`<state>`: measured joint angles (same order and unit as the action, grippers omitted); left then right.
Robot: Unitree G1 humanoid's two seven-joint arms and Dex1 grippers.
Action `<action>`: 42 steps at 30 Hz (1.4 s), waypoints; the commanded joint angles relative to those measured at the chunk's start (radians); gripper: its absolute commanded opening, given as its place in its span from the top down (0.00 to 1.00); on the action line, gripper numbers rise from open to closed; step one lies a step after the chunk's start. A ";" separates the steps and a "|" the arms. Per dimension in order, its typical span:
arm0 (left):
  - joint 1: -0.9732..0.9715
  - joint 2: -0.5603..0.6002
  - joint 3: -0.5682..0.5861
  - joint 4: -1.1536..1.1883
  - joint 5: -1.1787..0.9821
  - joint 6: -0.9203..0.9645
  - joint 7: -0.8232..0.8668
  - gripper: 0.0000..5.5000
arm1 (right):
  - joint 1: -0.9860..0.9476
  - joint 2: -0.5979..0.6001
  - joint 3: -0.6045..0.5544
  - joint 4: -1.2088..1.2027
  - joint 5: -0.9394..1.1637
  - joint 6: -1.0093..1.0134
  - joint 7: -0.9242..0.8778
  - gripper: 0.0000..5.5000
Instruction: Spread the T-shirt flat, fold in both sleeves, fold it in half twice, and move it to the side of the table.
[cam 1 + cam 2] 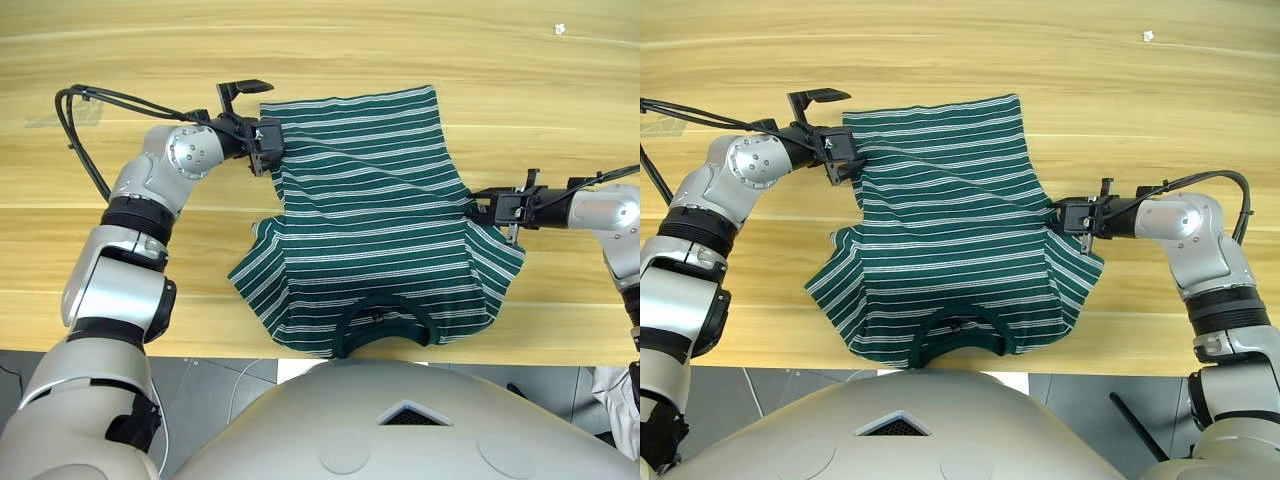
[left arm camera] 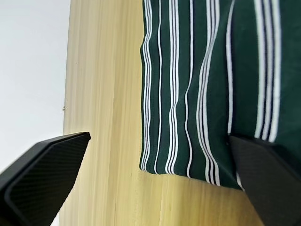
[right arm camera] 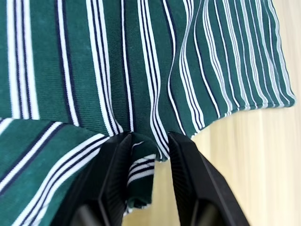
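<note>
A dark green T-shirt (image 1: 375, 220) with thin white stripes is seen on the wooden table (image 1: 400, 40), in the middle of the frame. It is laid with the collar (image 1: 385, 325) at the lower edge of the frame and the hem (image 1: 350, 100) toward the top. The cloth is not fully flat: some wrinkles are seen across the body. The left sleeve (image 1: 255, 270) is spread out at the lower left, and the right sleeve (image 1: 500, 270) is spread out at the lower right.

The left gripper (image 1: 266, 120) is placed at the upper left corner of the shirt, beside the hem. Its jaws are spread wide. In the left wrist view one finger (image 2: 47, 174) is seen over the bare wood and the other over the striped cloth. It cannot be told whether the cloth is touched.

The right gripper (image 3: 150, 160) is placed at the right side of the shirt, just above the right sleeve. Its fingers (image 3: 115, 179) are drawn close together, and a small fold of the shirt's edge lies loose between them.

A small white scrap (image 1: 561, 29) is seen on the table at the upper right, well apart from the shirt.
</note>
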<state>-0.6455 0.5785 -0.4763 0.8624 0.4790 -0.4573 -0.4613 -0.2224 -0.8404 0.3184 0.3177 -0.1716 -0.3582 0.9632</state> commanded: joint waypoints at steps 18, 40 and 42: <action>-0.050 0.039 -0.004 0.069 0.074 0.004 0.088 0.02 | -0.003 -0.014 -0.028 -0.124 -0.009 0.018 0.026 0.74; 0.163 -0.018 0.383 -0.519 -0.233 0.189 0.179 0.02 | -0.582 0.431 0.069 0.695 -0.261 -0.204 -0.520 0.74; 0.277 -0.035 0.390 -0.640 -0.239 0.244 0.174 0.02 | -0.627 0.487 0.100 0.816 -0.305 -0.181 -0.580 0.74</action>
<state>-0.4703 0.5579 -0.0884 0.3145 0.2463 -0.2628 -0.2808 -0.8039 -0.4011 0.3887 1.0348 -0.4329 -0.5587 0.4272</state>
